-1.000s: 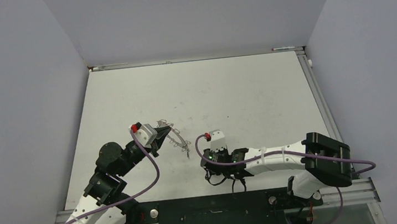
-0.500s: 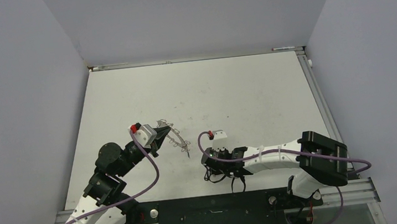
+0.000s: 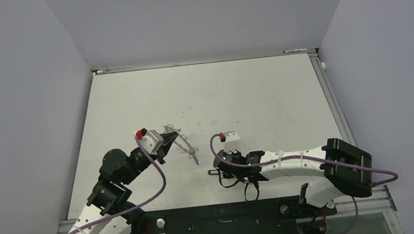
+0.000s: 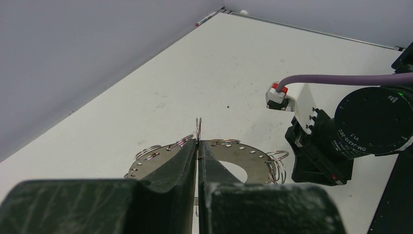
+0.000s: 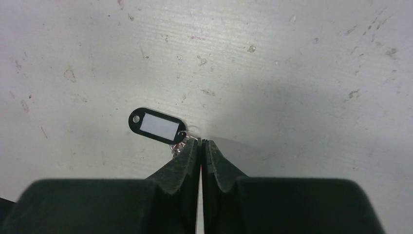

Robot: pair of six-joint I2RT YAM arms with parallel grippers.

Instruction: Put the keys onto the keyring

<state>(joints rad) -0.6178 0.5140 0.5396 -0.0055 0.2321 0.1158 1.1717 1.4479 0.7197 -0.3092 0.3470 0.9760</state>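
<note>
My left gripper (image 3: 177, 138) is shut on the keyring (image 3: 185, 145), a flat grey ring rimmed with wire loops, and holds it above the table. Its small blue tag (image 3: 196, 160) hangs at the near end. In the left wrist view the jaws (image 4: 198, 142) pinch the ring (image 4: 246, 155), and one wire loop stands up between the tips. My right gripper (image 3: 216, 172) is just right of the ring, low over the table. In the right wrist view it (image 5: 200, 141) is shut on the small silver ring of a black key tag, which sticks out left.
White table (image 3: 249, 101) with grey walls on three sides and a rail along the right edge (image 3: 331, 104). The right arm's wrist (image 4: 341, 141) sits close beside the ring in the left wrist view.
The right wrist has rolled and shifted slightly away from me, and its jaws have closed. The left arm and the ring have stayed put.
</note>
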